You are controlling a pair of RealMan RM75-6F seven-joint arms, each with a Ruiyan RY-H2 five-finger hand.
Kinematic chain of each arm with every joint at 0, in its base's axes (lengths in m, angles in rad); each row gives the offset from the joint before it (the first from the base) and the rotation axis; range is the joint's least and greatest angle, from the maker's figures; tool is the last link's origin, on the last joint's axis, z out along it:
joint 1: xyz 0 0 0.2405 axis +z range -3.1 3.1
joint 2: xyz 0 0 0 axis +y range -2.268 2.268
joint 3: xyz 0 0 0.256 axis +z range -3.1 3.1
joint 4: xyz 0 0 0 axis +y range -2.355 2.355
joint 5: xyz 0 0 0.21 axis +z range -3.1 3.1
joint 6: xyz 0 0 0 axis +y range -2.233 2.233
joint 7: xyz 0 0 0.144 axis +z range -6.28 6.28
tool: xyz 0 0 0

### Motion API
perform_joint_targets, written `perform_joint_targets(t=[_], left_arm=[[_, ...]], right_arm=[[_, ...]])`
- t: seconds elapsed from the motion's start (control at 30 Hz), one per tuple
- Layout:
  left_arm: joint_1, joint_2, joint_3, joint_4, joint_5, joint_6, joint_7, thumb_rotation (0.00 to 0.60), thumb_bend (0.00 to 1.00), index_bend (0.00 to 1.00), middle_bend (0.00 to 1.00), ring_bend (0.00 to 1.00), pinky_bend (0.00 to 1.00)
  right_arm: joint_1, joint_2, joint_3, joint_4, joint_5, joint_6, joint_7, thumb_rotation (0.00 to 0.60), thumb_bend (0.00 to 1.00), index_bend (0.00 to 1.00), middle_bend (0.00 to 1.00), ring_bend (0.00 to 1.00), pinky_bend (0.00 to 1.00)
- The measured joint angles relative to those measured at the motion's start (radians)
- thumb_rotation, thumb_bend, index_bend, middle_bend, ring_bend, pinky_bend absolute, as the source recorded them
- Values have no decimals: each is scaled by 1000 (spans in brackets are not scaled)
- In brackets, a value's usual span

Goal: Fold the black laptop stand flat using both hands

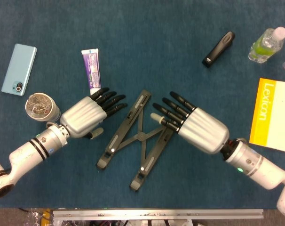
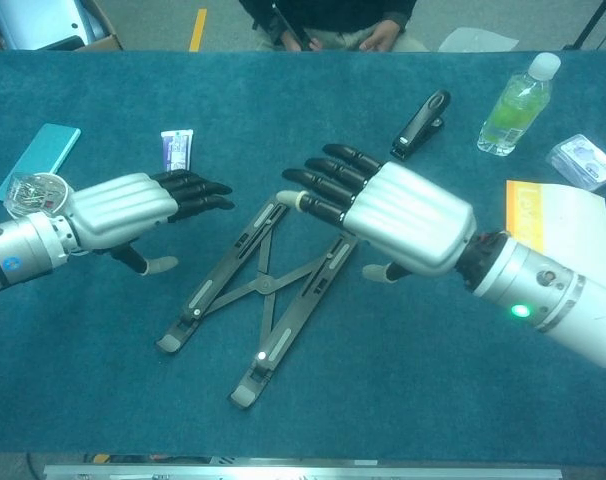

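The black laptop stand (image 1: 135,139) (image 2: 258,290) lies on the blue table, its two bars parallel and spread apart with a crossed link between them. My left hand (image 1: 88,115) (image 2: 133,208) hovers just left of the stand's left bar, fingers stretched out and apart, holding nothing. My right hand (image 1: 192,125) (image 2: 383,210) is over the upper part of the right bar, fingers extended toward the stand's middle. It hides the top end of that bar in the head view. Neither hand grips the stand.
A purple toothpaste tube (image 1: 91,73) lies behind my left hand, with a round tin (image 1: 39,106) and a light blue phone (image 1: 19,68) further left. A black stapler-like tool (image 1: 218,48), a green bottle (image 1: 267,43) and a yellow book (image 1: 273,115) sit to the right.
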Motion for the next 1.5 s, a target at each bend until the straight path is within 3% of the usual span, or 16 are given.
perform_joint_targets(t=[0.87, 1.5], left_arm=[[-15, -84, -2, 34, -35, -53, 24, 600, 338, 0, 0, 0, 0], [-17, -122, 4, 73, -47, -61, -12, 600, 338, 0, 0, 0, 0]], right_arm=[[40, -218, -44, 322, -49, 45, 61, 600, 0, 0, 0, 0, 0], [59, -256, -49, 375, -25, 46, 64, 600, 0, 0, 0, 0, 0]])
